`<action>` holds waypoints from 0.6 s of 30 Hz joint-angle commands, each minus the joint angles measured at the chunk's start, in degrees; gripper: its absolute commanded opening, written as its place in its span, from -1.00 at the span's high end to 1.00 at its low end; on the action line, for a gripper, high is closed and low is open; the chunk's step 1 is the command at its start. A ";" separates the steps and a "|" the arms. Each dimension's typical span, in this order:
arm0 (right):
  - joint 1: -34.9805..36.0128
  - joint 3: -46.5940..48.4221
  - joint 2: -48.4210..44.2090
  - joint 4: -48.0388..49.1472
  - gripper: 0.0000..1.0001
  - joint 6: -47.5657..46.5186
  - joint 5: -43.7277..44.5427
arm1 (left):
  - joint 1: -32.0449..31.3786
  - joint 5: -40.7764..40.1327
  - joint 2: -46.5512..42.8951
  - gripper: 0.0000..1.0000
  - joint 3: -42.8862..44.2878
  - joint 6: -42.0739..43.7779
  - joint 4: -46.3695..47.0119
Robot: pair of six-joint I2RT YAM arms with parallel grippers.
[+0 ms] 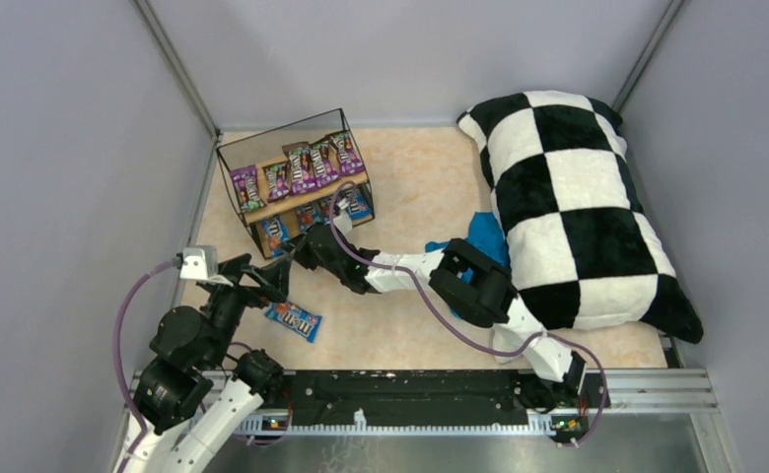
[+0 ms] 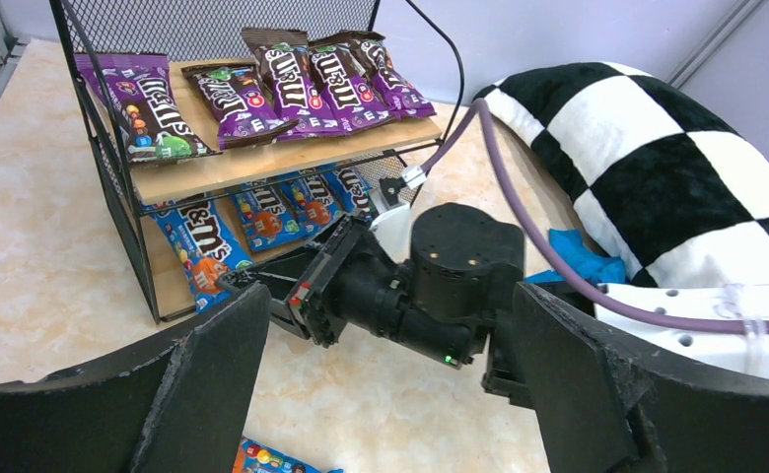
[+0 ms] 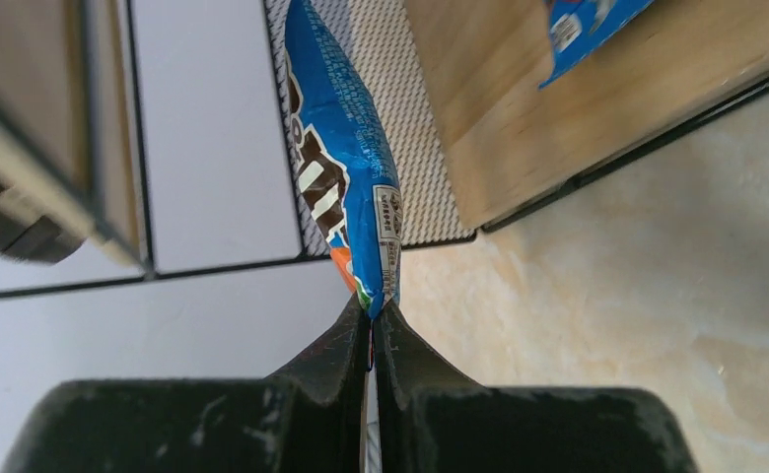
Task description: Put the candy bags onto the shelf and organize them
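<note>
The shelf [image 1: 252,212] stands at the back left, with several purple candy bags [image 1: 307,163] lying on its top board [image 2: 262,163] and blue ones [image 2: 282,207] on the lower board. My right gripper [image 3: 371,320] is shut on the bottom edge of a blue candy bag [image 3: 346,187], which it holds nearly flat at the front left of the lower tier [image 3: 519,108]. One more blue candy bag [image 1: 293,320] lies flat on the table. My left gripper [image 1: 270,283] hovers high above and behind that bag, wide open and empty; only the bag's corner [image 2: 262,460] shows between its fingers [image 2: 208,379].
A big black-and-white checkered pillow [image 1: 578,207] fills the right side, with a blue cloth [image 1: 484,241] tucked against it. The right arm [image 1: 430,271] stretches across the middle of the table toward the shelf, its purple cable [image 2: 528,236] looping over it. Grey walls close in the sides.
</note>
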 commanded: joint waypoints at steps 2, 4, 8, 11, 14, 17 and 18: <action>-1.31 9.96 5.40 -4.83 1.00 -3.15 3.73 | -0.04 -0.04 -0.10 -0.97 0.54 0.26 1.46; -1.59 13.35 7.39 -7.21 1.00 -3.68 4.64 | -0.04 0.01 -0.03 -0.97 0.47 0.35 1.55; -2.25 19.00 11.56 -10.51 1.00 -3.89 5.70 | -0.03 0.10 0.08 -0.97 0.46 0.37 1.55; -2.68 21.93 13.78 -12.12 1.00 -3.54 6.19 | 0.00 0.09 0.12 -0.97 0.51 0.44 1.64; -3.29 24.81 15.53 -14.27 1.00 -3.61 6.27 | -0.03 0.14 0.17 -0.97 0.49 0.44 1.63; -3.70 25.45 15.70 -16.02 1.00 -4.07 7.45 | -0.02 0.21 0.17 -0.97 0.46 0.44 1.64; -3.86 25.34 15.60 -16.36 1.00 -3.96 7.60 | 0.00 0.22 0.19 -0.97 0.47 0.49 1.68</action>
